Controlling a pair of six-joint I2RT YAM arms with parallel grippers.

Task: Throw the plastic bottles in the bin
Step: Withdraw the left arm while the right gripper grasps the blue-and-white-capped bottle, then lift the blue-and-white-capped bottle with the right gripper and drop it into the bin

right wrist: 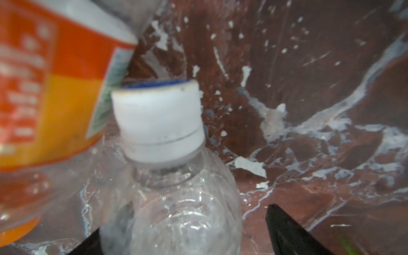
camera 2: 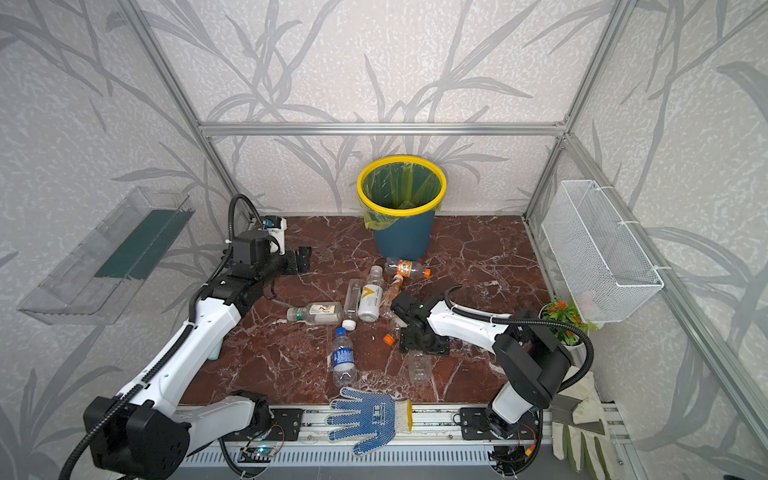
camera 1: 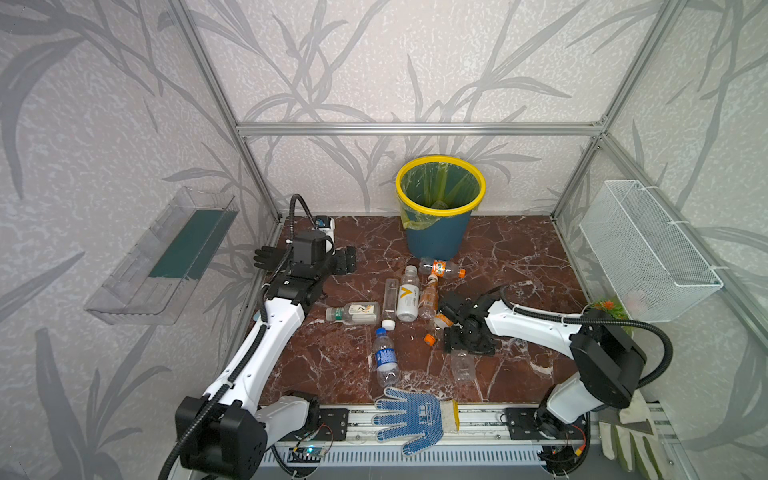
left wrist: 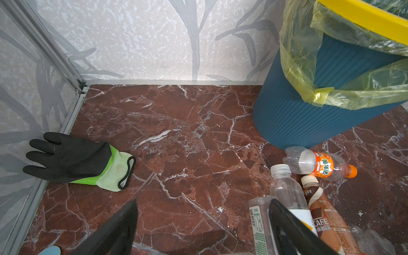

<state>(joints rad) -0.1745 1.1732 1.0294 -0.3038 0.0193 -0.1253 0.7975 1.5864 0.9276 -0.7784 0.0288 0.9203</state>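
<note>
The bin (camera 1: 436,237), dark blue with a yellow rim and liner, stands at the back wall. Several plastic bottles lie in front of it: a white one (camera 1: 408,299), a clear green-capped one (camera 1: 353,312), a blue-labelled one (camera 1: 385,357) and an orange-labelled one (camera 1: 441,268). My left gripper (camera 1: 345,261) (left wrist: 203,220) is open over bare floor, left of the pile. My right gripper (camera 1: 457,340) is open, its jaws astride a clear white-capped bottle (right wrist: 172,198), with a gap at one finger (right wrist: 287,231). An orange-labelled bottle (right wrist: 55,88) lies against the cap.
A black-and-green glove (left wrist: 72,163) lies by the left wall. A blue dotted glove (camera 1: 409,415) and a white glove (camera 1: 627,432) rest on the front rail. A wire basket (camera 1: 648,249), a clear wall tray (camera 1: 162,262) and a potted plant (camera 2: 563,318) line the sides.
</note>
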